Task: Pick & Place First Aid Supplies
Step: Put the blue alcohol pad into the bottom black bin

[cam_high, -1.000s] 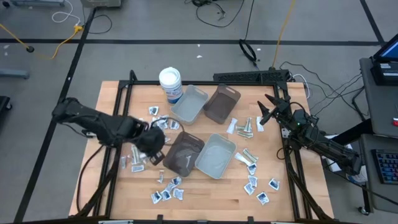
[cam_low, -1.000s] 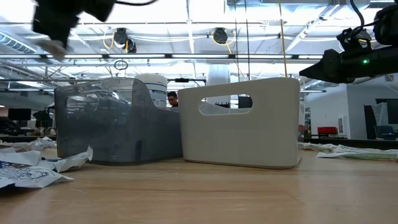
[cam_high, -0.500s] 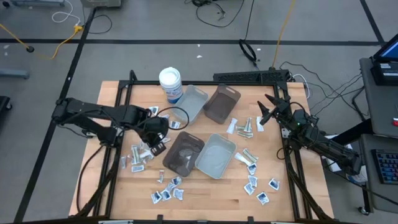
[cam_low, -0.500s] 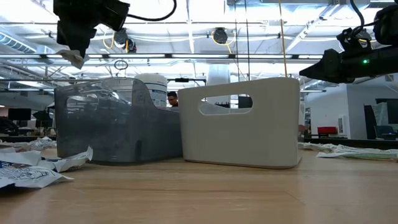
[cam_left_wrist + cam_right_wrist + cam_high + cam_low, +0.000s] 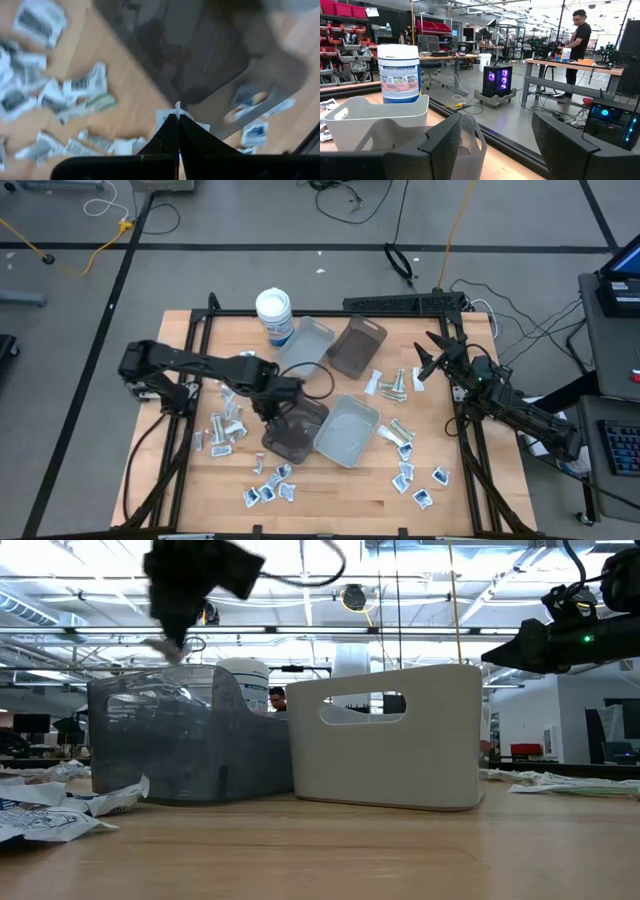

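My left gripper (image 5: 274,396) hangs over the left rim of the near brown tray (image 5: 297,430) and is shut on a small white packet (image 5: 164,117), which shows in the low view as a pale scrap (image 5: 160,643) above the tray's wall. Loose first aid packets lie flat on the table: left of the trays (image 5: 224,426), along the near side (image 5: 268,488) and to the right (image 5: 402,442). My right gripper (image 5: 424,362) waits open above the table's right side, touching nothing. My left gripper pinches the white packet's edge (image 5: 176,107) between its two shut fingertips (image 5: 172,125), coming from above and pointing down. The packet is lifted clear of the table and hangs below the fingers over the brown tray's left rim.
A grey tray (image 5: 347,430) stands against the brown one; another grey tray (image 5: 305,347) and brown tray (image 5: 357,346) lie farther back. A white tub with a blue label (image 5: 274,315) stands at the far side. A person (image 5: 577,35) is in the room beyond.
My left gripper has carried the packet toward the table's right, from above the scattered packets left of the trays to over the near brown tray's left rim, staying shut on it. My right arm has kept still.
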{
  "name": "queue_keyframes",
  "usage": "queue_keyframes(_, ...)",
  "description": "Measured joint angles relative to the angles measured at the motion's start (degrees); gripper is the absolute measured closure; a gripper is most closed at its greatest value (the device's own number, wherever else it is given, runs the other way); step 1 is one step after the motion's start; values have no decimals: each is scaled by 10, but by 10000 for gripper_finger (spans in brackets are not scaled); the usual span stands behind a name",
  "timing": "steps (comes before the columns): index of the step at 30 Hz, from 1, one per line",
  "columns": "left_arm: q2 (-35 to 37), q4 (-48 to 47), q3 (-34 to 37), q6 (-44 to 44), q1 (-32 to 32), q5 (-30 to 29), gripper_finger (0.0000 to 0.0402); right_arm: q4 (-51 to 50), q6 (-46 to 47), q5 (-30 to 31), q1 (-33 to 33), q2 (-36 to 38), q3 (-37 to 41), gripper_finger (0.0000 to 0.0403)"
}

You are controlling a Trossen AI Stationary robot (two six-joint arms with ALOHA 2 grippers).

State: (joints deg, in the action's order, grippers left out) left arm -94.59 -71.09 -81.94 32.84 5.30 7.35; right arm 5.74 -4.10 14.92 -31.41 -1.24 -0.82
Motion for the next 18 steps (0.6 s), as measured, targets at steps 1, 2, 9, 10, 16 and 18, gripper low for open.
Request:
queue_keyframes(1,-10,-1,-18,-4,1,-3,401,0,0,0,0,0,0,165)
queue_keyframes(2,-23,-3,-39,-9,5,-7,401,0,0,0,0,0,0,165)
queue_keyframes(9,-104,-22,-149,-32,17,-29,401,0,0,0,0,0,0,165)
queue_keyframes(10,-112,-18,-152,-32,19,-39,401,0,0,0,0,0,0,165)
queue_keyframes(16,-159,12,-153,-22,31,-97,401,0,0,0,0,0,0,165)
queue_keyframes(18,-173,21,-153,-15,36,-116,401,0,0,0,0,0,0,165)
